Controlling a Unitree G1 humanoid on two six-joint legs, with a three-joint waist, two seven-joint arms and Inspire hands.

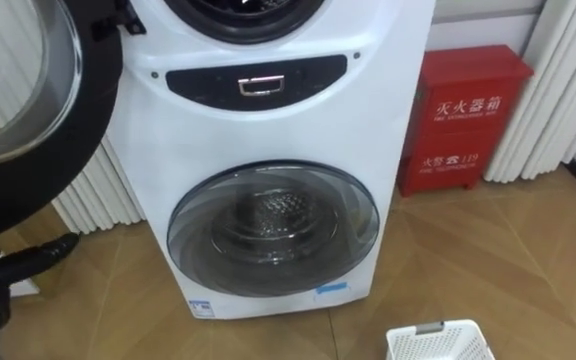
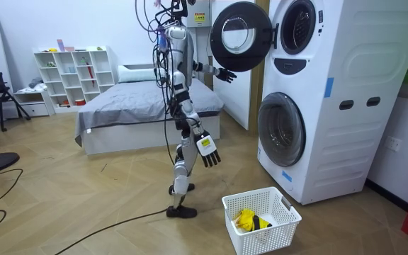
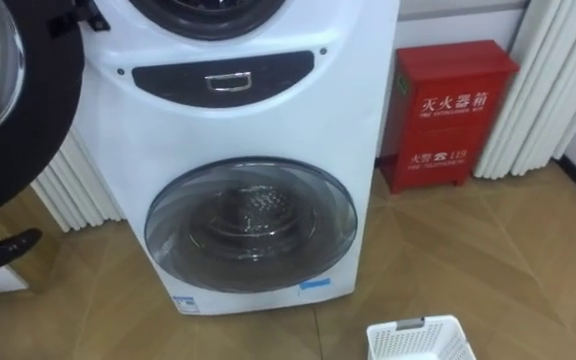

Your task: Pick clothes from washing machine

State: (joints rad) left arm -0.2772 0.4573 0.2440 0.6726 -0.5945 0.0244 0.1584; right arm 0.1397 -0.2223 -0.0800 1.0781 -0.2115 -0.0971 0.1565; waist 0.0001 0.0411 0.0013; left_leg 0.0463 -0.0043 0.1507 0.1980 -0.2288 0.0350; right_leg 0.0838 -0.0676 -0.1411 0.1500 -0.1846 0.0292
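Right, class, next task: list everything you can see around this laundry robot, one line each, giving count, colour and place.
washing machine: one, white, two stacked drums, before the robot
upper door: one, black-rimmed, swung open
lower door: one, grey glass, shut
laundry basket: one, white, on floor by machine
cloth: one, yellow, in basket
cabinet: one, red, right of machine
bed: one, grey, beyond robot
shelf: one, white, by far wall
left hand: one, dark, fingers open, at upper door's lower edge
right hand: one, dark, fingers open, hanging at side
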